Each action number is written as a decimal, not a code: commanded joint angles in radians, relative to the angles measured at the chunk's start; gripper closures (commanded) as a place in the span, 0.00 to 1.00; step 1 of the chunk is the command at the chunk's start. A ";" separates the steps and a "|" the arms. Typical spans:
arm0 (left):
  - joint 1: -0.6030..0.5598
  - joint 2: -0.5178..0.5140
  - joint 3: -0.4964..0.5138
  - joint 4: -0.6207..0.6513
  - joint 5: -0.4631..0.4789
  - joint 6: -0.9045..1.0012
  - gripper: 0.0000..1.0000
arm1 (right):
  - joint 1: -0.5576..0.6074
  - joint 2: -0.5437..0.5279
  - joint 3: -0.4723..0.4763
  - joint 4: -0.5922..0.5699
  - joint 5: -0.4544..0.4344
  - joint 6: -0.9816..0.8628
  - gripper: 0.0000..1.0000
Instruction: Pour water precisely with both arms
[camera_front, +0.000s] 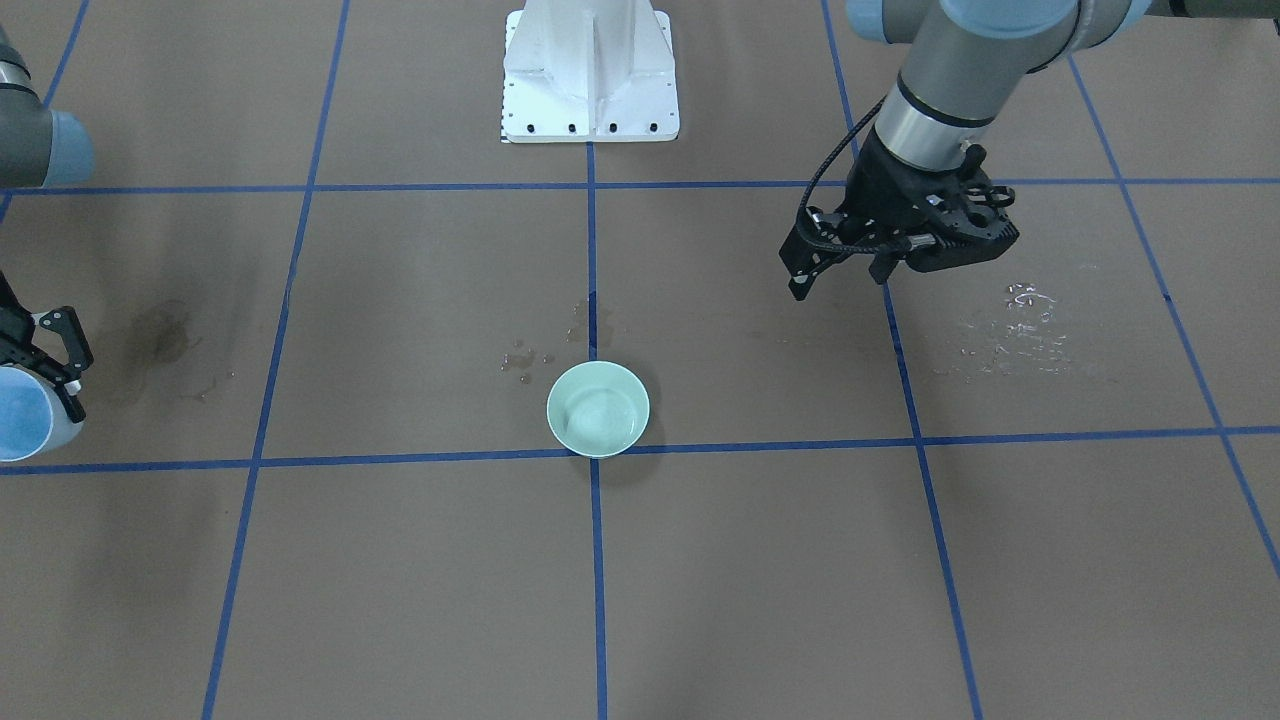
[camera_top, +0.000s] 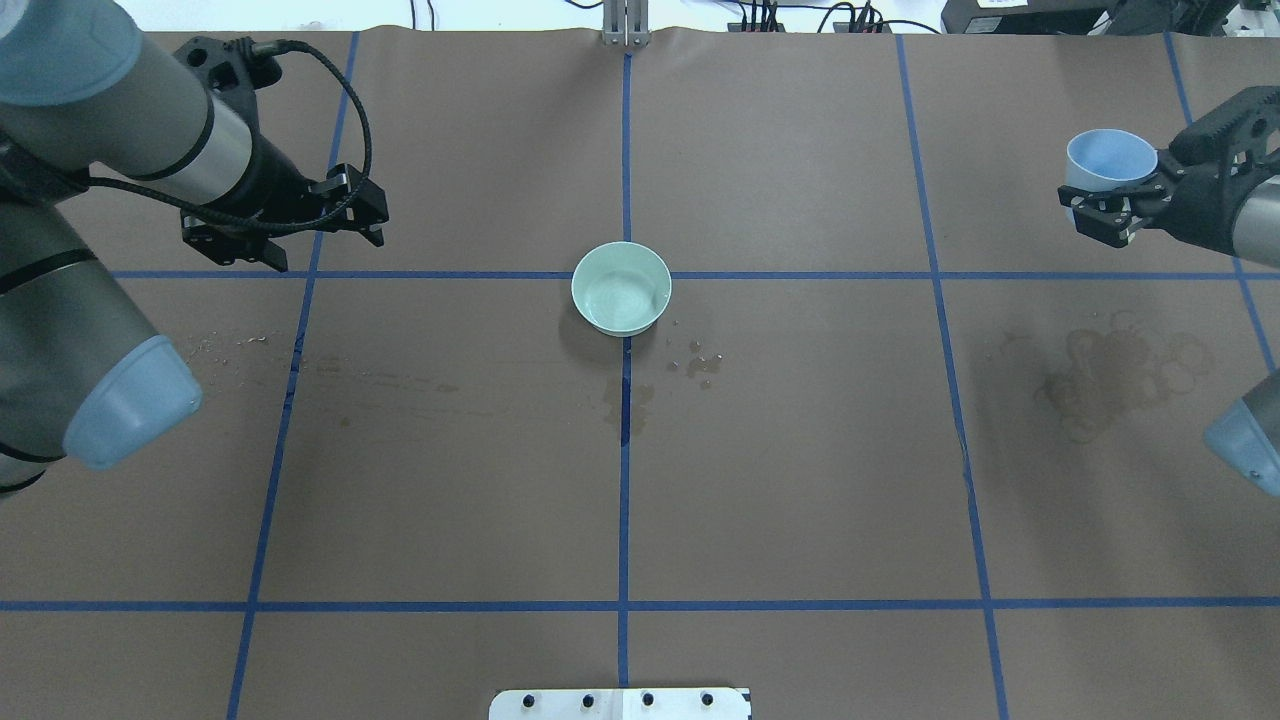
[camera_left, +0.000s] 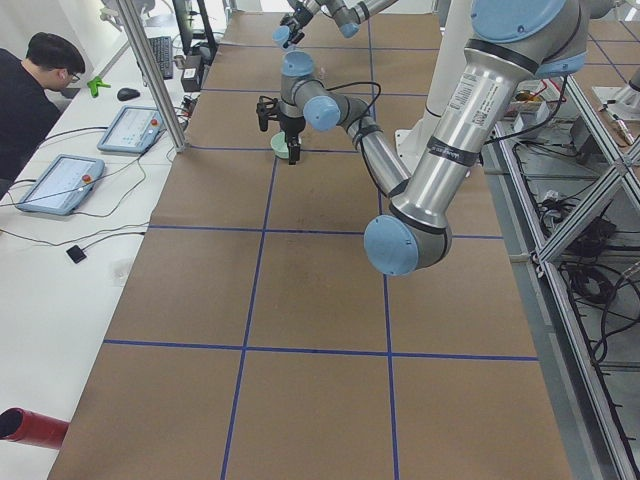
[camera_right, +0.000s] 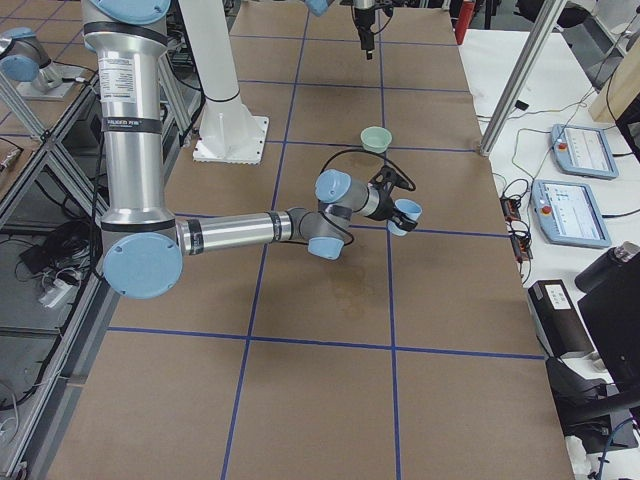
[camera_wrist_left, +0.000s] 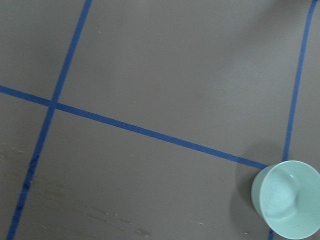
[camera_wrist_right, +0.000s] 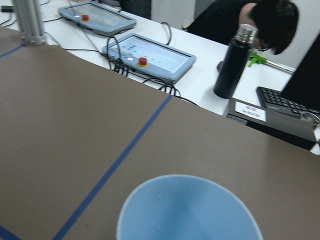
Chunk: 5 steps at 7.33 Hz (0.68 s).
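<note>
Overhead exterior view: the left gripper (camera_top: 328, 252) hangs over the table (camera_top: 800, 480) in the upper left of the frame, jaws spread wide and holding nothing. At the upper right edge, the right gripper (camera_top: 1130, 182) is clamped on an upright blue cup (camera_top: 1108, 158). A pale green bowl (camera_top: 621, 288) stands at frame centre, well apart from both grippers. No water shows inside the bowl. Droplets (camera_top: 700, 362) lie just beside it.

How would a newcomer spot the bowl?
On the brown table, follow the blue tape line out from the white pedestal. The bowl sits on its second crossing: pale green, free-standing, unlike the light blue cup in the right gripper.
</note>
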 joint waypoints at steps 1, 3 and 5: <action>-0.021 0.076 -0.051 -0.001 0.000 0.066 0.00 | -0.046 0.033 0.158 -0.251 0.054 -0.064 1.00; -0.067 0.130 -0.080 -0.001 -0.006 0.154 0.00 | -0.163 0.118 0.168 -0.327 0.010 -0.060 1.00; -0.117 0.179 -0.099 -0.001 -0.012 0.238 0.00 | -0.232 0.238 0.187 -0.486 -0.036 -0.048 1.00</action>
